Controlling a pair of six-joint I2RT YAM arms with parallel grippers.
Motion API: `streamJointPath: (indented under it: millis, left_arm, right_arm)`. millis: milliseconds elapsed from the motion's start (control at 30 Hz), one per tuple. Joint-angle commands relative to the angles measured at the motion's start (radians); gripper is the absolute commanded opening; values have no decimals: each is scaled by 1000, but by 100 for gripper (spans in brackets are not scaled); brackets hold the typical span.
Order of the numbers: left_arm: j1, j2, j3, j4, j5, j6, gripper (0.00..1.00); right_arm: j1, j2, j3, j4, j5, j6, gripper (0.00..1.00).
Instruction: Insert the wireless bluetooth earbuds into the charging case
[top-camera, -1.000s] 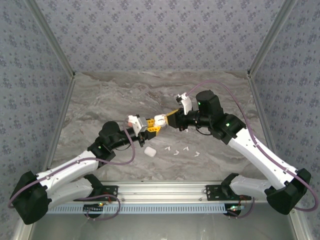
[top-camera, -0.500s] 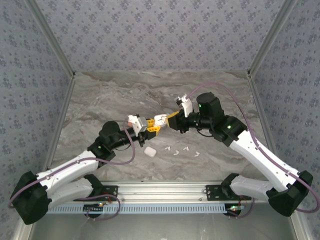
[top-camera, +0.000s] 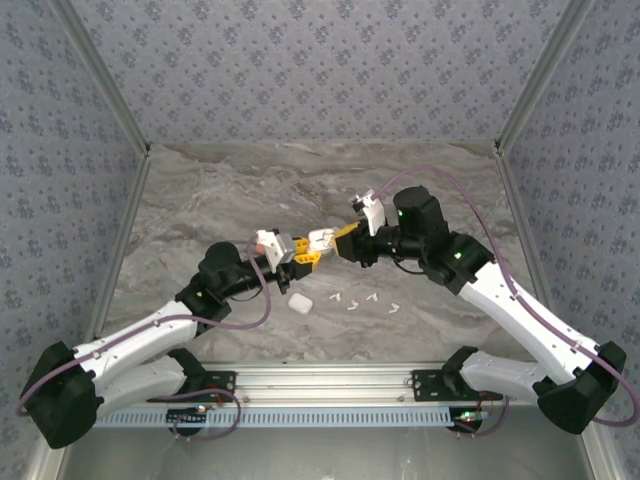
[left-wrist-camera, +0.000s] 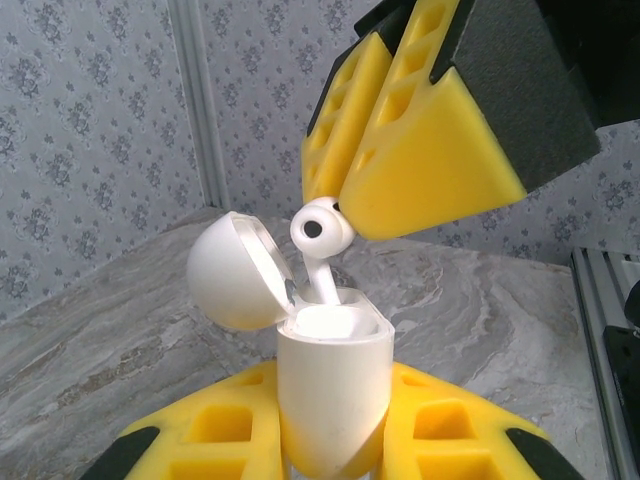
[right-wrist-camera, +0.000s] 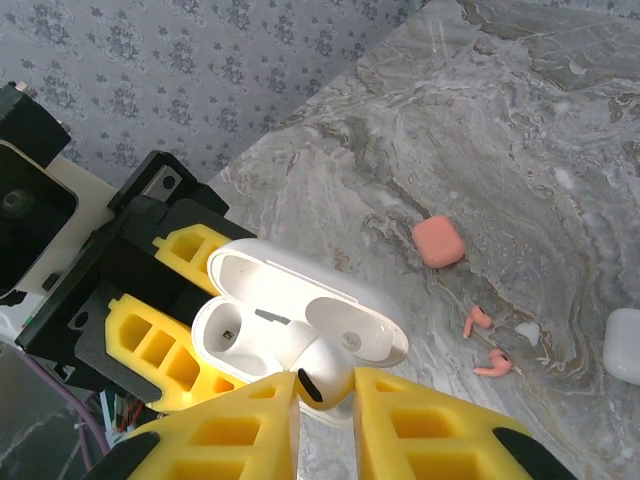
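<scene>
**A:** What has changed over the last second?
**B:** The right arm has barely moved. Its right hand (right-wrist-camera: 325, 388), narrow, pinches a white earbud (left-wrist-camera: 320, 230) with the stem in the open charging case (left-wrist-camera: 330, 380). The left hand (top-camera: 308, 246) clamps that case above the bench (top-camera: 200, 200). Seating is probably almost done.
**A:** And the containers?
**B:** The neighbouring socket (right-wrist-camera: 232, 335) looks empty; a coral case (right-wrist-camera: 438, 242) lies closed on the bench, coral earbuds (right-wrist-camera: 478, 320) near it

Above open case (left-wrist-camera: 330, 400): blocked, right tool (left-wrist-camera: 342, 212) pinching earbud (left-wrist-camera: 318, 232) at its mouth | beside case: raised lid (left-wrist-camera: 235, 272) juts out | under case: left tool (left-wrist-camera: 330, 445) clamped around it | beyond case: open tabletop (top-camera: 250, 190) | nearer than case: loose earbuds (top-camera: 353, 303), closed white case (top-camera: 299, 303) scattered
</scene>
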Motion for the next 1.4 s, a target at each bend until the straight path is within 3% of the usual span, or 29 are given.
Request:
streamJointPath:
  millis: [0,1100,1367]
  left_arm:
    - [-4,3,47,55,7,-13,0]
    - [-4,26,57,44,31,-20,0]
    - [-4,25,57,39,31,-18,0]
  right_arm:
    - [11,-2,-10,7,-26,-16,25]
    - [13,43,18,52,8,17,31]
    - [14,41,18,55,10,12,24]
